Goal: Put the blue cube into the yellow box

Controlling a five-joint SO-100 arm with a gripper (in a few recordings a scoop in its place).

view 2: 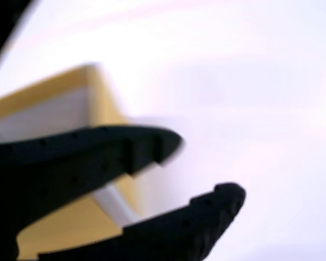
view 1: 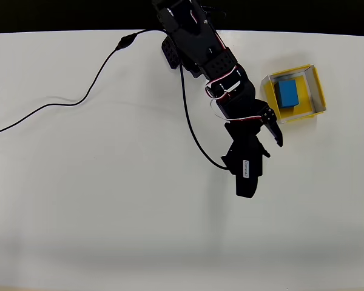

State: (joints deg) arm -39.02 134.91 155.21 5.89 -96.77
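Note:
In the overhead view the blue cube (view 1: 287, 94) lies inside the yellow box (view 1: 316, 83) at the right of the white table. My black gripper (view 1: 264, 163) stands open just left of and below the box, apart from it, with nothing between its fingers. The wrist view is blurred. There the gripper (view 2: 204, 169) is open with bare table in the gap, and the yellow box (view 2: 103, 92) sits behind the upper finger (view 2: 125, 147) at the left.
A black cable (view 1: 79, 100) snakes across the table's left half from the arm's base to the left edge. Another cable (view 1: 191, 130) loops beside the arm. The table's far edge meets a dark background along the top.

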